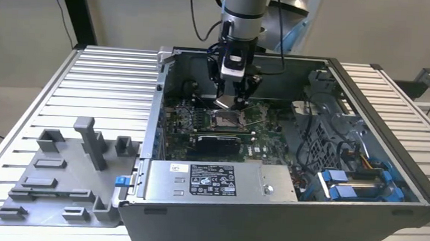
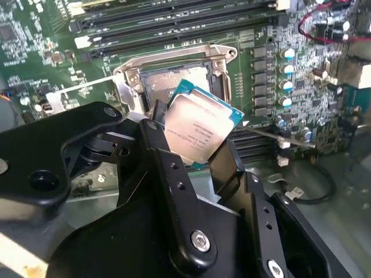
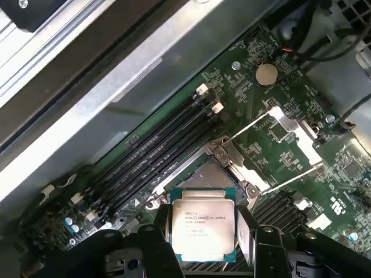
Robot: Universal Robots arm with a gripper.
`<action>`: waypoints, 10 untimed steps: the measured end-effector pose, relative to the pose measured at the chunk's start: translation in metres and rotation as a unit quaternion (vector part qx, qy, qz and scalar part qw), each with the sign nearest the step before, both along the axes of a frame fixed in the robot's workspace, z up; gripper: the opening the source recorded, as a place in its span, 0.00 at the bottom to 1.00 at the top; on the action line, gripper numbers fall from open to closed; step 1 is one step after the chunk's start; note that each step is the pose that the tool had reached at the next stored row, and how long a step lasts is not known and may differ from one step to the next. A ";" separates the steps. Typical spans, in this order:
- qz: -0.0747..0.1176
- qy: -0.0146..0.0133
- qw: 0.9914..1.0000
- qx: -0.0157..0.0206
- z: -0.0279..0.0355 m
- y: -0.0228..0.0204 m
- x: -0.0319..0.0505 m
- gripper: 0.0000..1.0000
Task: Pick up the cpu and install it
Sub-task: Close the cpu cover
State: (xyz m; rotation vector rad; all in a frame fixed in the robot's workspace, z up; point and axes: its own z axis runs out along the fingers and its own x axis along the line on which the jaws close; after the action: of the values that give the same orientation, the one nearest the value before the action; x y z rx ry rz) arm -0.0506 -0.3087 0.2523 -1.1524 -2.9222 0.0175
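My gripper (image 1: 229, 103) hangs inside the open computer case (image 1: 393, 137), shut on the cpu (image 1: 223, 103). Both wrist views show the cpu (image 2: 200, 127) (image 3: 203, 230) as a small square chip with a silvery metal top and green edge, pinched by its sides between the black fingers (image 2: 174, 174) (image 3: 157, 240). It is held a little above the dark square socket (image 2: 174, 83) (image 3: 204, 174) (image 1: 225, 120) on the green motherboard (image 1: 266, 136), apart from it. The socket's metal frame is swung open.
Black memory slots (image 3: 151, 156) run beside the socket. A grey power supply box (image 1: 215, 179) with a label sits at the case's near side, and blue drive brackets (image 1: 345, 184) at the exterior view's right. A grey fixture tray (image 1: 54, 183) lies on the slatted table.
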 end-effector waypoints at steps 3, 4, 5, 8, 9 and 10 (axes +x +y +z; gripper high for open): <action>-0.027 0.000 1.000 0.000 -0.0002 0.0000 0.0000 0.00; -0.035 0.000 0.999 0.000 -0.0003 0.0000 0.0000 0.00; -0.046 0.000 0.999 0.000 -0.0004 0.0000 0.0000 0.00; -0.072 0.000 0.997 0.000 -0.0007 0.0000 0.0000 0.00; -0.081 0.000 0.997 0.000 -0.0008 0.0000 0.0000 0.00; -0.090 0.000 0.996 0.000 -0.0009 0.0000 0.0000 0.00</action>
State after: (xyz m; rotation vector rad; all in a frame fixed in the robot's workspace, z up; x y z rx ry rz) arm -0.0506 -0.3087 0.2514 -1.4100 -2.8059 0.0173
